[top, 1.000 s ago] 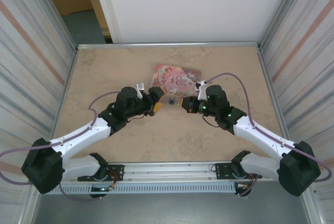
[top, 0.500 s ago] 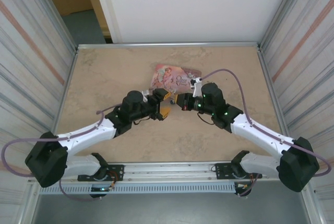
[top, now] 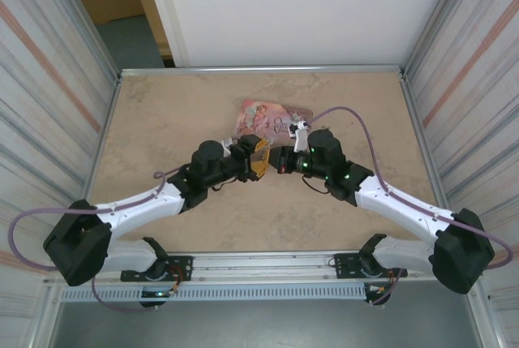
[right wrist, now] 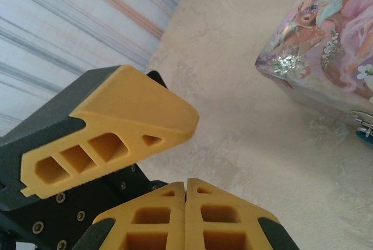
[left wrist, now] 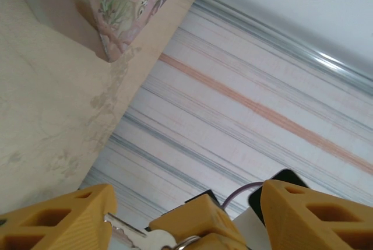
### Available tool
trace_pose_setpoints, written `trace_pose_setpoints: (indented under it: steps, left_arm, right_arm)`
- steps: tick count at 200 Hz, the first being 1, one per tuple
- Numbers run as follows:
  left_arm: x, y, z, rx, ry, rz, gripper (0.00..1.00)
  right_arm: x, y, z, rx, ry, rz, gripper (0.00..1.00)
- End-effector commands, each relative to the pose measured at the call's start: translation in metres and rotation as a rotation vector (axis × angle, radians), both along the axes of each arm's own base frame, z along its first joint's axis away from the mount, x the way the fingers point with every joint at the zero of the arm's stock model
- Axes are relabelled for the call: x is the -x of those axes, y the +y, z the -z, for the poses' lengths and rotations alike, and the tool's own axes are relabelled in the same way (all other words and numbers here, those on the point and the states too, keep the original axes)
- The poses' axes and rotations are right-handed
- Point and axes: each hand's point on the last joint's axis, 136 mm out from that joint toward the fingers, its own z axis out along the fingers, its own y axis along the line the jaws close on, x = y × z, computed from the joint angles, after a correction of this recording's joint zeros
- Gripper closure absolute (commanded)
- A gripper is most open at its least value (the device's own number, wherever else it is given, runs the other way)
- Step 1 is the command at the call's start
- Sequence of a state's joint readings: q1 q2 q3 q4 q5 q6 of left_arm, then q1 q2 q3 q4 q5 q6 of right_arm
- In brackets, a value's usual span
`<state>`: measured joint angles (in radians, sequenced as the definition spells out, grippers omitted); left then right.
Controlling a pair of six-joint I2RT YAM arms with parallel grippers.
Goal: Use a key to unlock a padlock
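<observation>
My right gripper (top: 281, 160) is shut, its yellow fingers (right wrist: 186, 215) pressed together. In the left wrist view these fingers (left wrist: 198, 218) pinch a silver key (left wrist: 137, 237) on a ring, its blade pointing left. My left gripper (top: 261, 160) is open, with one finger (left wrist: 58, 218) on each side of the right fingertips. The key's tip reaches its left finger. The pink tin (top: 272, 118) lies just behind both grippers. A small teal piece, apparently the padlock (right wrist: 367, 133), shows under the tin's silver clasp (right wrist: 361, 117).
The beige table (top: 178, 113) has striped walls left (top: 49, 105) and right (top: 470, 96). A white wall (top: 308, 7) stands at the back. The tin's corner (left wrist: 116, 28) sits close ahead of my left gripper. Purple cables trail from both arms.
My left gripper has moved right to meet the right gripper and its jaws have narrowed a little. The right gripper has shifted slightly left. The small dark padlock seen between them is now covered.
</observation>
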<state>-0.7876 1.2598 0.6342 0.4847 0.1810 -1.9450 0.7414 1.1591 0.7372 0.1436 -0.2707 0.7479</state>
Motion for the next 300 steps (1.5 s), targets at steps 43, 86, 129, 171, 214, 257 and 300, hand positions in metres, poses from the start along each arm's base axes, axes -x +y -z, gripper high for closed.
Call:
trace_pose_setpoints:
  steps: [43,86,129,171,214,257,300]
  left_arm:
    - [-0.002,0.01,-0.013,0.029,-0.038,-0.056,0.5]
    - [-0.002,0.011,-0.011,0.021,-0.038,-0.057,0.64]
    - [-0.001,0.012,-0.007,0.009,-0.031,-0.06,0.76]
    - [0.0,0.014,-0.002,0.0,-0.019,-0.065,0.84]
    - [0.0,0.016,0.0,-0.003,-0.016,-0.071,0.89]
    - [-0.002,0.019,-0.003,-0.033,-0.064,-0.082,0.99]
    - [-0.01,0.039,-0.029,-0.17,-0.279,-0.133,1.0]
  right_arm:
    - [0.004,0.003,-0.016,-0.01,-0.047,-0.03,1.0]
    - [0.004,-0.001,-0.02,-0.015,-0.061,-0.013,1.0]
    - [0.004,-0.004,-0.021,-0.012,-0.069,0.003,1.0]
    - [0.003,-0.005,-0.022,-0.015,-0.07,0.01,1.0]
    - [0.003,-0.008,-0.025,-0.017,-0.079,0.021,1.0]
    - [0.003,-0.013,-0.027,-0.024,-0.086,0.043,1.0]
    - [0.004,-0.02,-0.029,-0.036,-0.067,0.03,0.78]
